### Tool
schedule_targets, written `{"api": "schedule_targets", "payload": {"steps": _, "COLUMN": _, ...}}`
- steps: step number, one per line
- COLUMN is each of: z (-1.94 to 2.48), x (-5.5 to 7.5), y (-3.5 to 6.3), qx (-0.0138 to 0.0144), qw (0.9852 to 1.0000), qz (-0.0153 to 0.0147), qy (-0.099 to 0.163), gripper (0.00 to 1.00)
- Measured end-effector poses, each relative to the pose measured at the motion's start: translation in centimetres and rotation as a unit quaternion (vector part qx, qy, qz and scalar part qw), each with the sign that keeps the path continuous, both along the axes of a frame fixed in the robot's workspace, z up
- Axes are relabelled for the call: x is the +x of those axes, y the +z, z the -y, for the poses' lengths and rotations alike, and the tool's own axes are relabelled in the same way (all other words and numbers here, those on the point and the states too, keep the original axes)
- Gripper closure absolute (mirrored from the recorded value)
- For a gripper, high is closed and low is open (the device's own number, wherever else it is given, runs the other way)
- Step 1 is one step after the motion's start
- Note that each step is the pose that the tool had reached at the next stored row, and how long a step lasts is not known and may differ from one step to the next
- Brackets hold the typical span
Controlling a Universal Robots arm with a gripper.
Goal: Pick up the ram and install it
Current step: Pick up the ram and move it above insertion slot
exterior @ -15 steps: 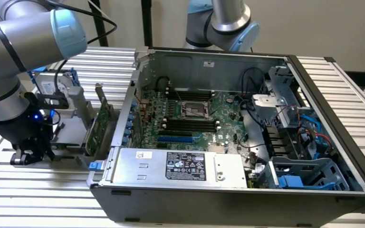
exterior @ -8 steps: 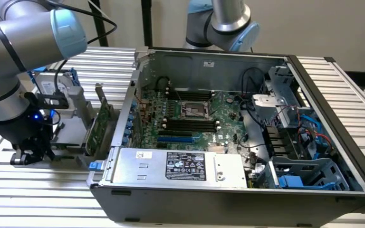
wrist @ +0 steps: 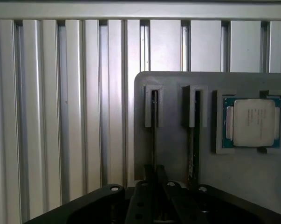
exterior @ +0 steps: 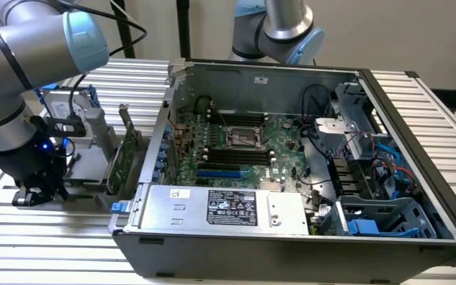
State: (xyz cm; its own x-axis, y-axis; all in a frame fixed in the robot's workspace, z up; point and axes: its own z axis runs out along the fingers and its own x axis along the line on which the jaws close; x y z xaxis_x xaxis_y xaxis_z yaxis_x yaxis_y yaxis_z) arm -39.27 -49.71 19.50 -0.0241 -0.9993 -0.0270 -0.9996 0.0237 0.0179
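Two thin sticks stand on edge in a grey holder [wrist: 173, 149] in the wrist view, each seated in its own narrow slot. We take the one directly ahead of the gripper [wrist: 155, 176] to be the ram [wrist: 154, 135]. The second stick [wrist: 194, 140] sits in the neighbouring slot, just beside it, with a trace of green along its edge. Past that one, in a square recess of the same holder, the silver processor chip [wrist: 252, 122] lies flat and face up. The gripper's black body sits right at the near end of the ram — touching it or just short of it, we cannot tell which, nor can we tell whether the claw is open or clamped.

In the exterior view the arm [exterior: 10, 77] comes down along the exterior view's left, and the gripper [exterior: 38, 191] hangs low over the slatted metal table [exterior: 54, 249], outside the computer case [exterior: 291, 249]. A tall green expansion card [exterior: 129, 155] stands upright between the gripper and the case wall. The case lies open at the centre of the frame — on its motherboard [exterior: 279, 157] the black memory slots [exterior: 232, 156] lie side by side just below the processor socket [exterior: 240, 138], with the power supply [exterior: 220, 208] nearer the lower edge. A second arm [exterior: 284, 29] stands at the top centre, behind the case.
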Motion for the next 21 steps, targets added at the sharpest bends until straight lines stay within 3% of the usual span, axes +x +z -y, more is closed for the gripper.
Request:
{"api": "schedule_targets", "payload": {"steps": 12, "z": 0.00, "x": 0.0, "y": 0.35, "qx": 0.0000, "qw": 1.0000, "qz": 0.0000, "qy": -0.002, "gripper": 1.00}}
{"api": "schedule_targets", "payload": {"steps": 21, "z": 0.00, "x": 0.0, "y": 3.48, "qx": 0.0010, "qw": 1.0000, "qz": 0.0000, "qy": -0.002, "gripper": 1.00}}
